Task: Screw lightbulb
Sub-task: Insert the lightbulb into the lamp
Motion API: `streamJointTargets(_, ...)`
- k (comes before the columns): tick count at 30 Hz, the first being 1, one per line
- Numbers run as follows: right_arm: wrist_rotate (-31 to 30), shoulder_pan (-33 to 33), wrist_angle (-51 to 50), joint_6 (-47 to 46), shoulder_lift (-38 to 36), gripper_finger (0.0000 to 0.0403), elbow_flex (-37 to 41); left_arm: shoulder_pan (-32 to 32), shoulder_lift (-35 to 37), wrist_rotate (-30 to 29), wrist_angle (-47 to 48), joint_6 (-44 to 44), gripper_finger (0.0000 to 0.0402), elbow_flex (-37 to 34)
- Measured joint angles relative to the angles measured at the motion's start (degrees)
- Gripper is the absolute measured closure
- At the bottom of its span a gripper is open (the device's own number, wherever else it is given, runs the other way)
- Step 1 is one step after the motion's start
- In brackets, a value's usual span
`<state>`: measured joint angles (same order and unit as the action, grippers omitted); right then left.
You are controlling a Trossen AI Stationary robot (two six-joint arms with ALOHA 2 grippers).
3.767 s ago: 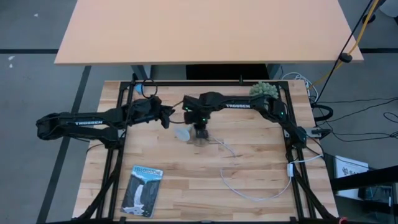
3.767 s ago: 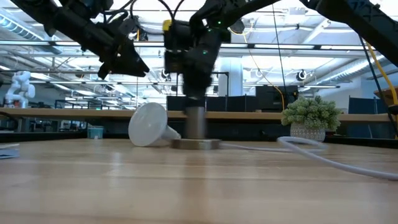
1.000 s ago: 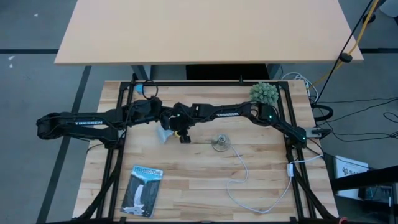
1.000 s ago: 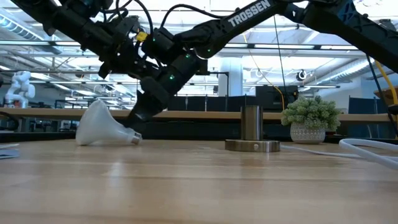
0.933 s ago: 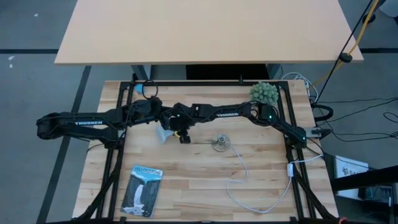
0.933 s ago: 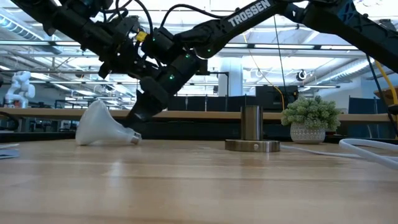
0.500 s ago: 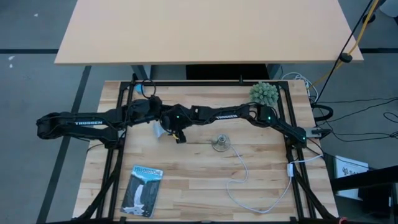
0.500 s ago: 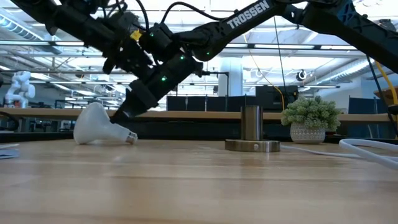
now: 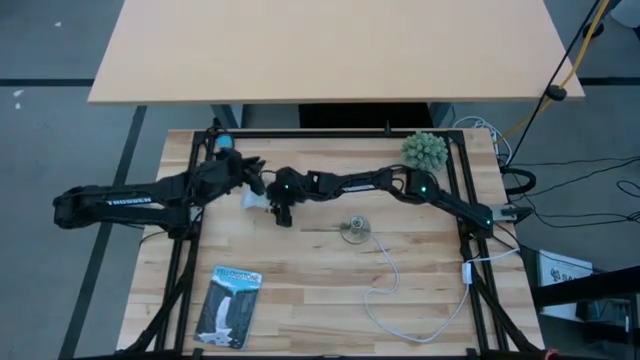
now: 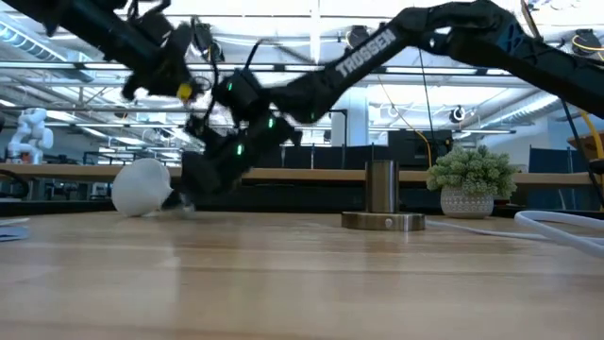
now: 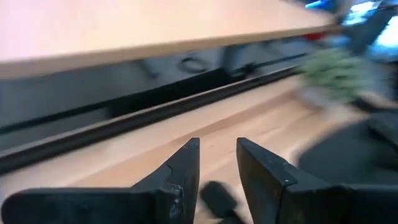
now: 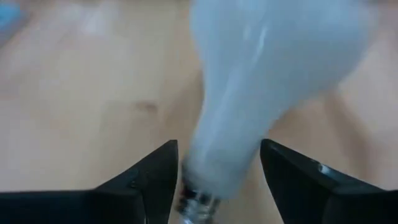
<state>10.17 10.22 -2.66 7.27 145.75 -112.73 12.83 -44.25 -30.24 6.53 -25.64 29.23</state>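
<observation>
The white lightbulb [image 9: 250, 203] lies on its side on the wooden table, left of centre, its globe [image 10: 140, 186] on the wood. My right gripper [image 12: 219, 149] reaches in low from the table's right and is open, one finger on each side of the bulb's tapering neck [image 12: 217, 165]. The silvery screw base [image 12: 199, 200] points back between the fingers. My left gripper [image 11: 217, 155] hovers above and just beyond the bulb [image 9: 256, 172], its fingers a narrow gap apart with nothing between them. My right gripper straddles the bulb's neck [image 12: 205, 143] with open fingers, coming in on a slant from the table's right and lying along the bulb. I cannot tell whether either finger touches the neck. The bulb rests on the table.
The grey socket [image 9: 355, 231] stands upright at the table's middle [image 10: 382, 203], and its white cord [image 9: 385, 290] runs toward the near right. A blue packaging card [image 9: 230, 300] lies near the front left. A small potted plant [image 9: 425, 148] stands at the far right.
My right gripper has gone toward the table's left edge and down, closing in around the bulb's neck. The bulb has shifted a little to the left and turned, staying on the table. My left gripper has drawn up and away toward the far left.
</observation>
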Motion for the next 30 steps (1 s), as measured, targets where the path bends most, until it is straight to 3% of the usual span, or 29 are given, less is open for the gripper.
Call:
streamJointTargets(6, -1.13, -0.05, 1.12, -2.04, 1.39, 0.0186, 0.00, 0.01, -0.28, -10.37, 13.03, -11.49, 0.0290, -0.02)
streamJointTargets(11, -1.44, 0.21, 0.75, -2.10, 0.61, 0.0186, 0.07, 1.10, -0.75, -11.82, 23.34, -20.27, 0.0290, -0.02)
streamJointTargets(18, -1.42, 0.48, 0.81, -4.46, -0.11, 0.0186, 0.07, 6.53, -6.82, -1.21, 30.28, -26.03, 0.0299, -0.02)
streamJointTargets(25, -1.13, 0.48, 0.81, -5.79, -0.13, 0.0187, 0.07, 10.48, -17.58, 16.08, 26.65, -25.45, 0.0311, -0.04)
streamJointTargets(30, 0.11, 0.37, -1.77, -7.27, -0.16, 0.0186, 0.35, 9.85, -23.88, 20.22, 19.55, -23.43, 0.0312, -0.41)
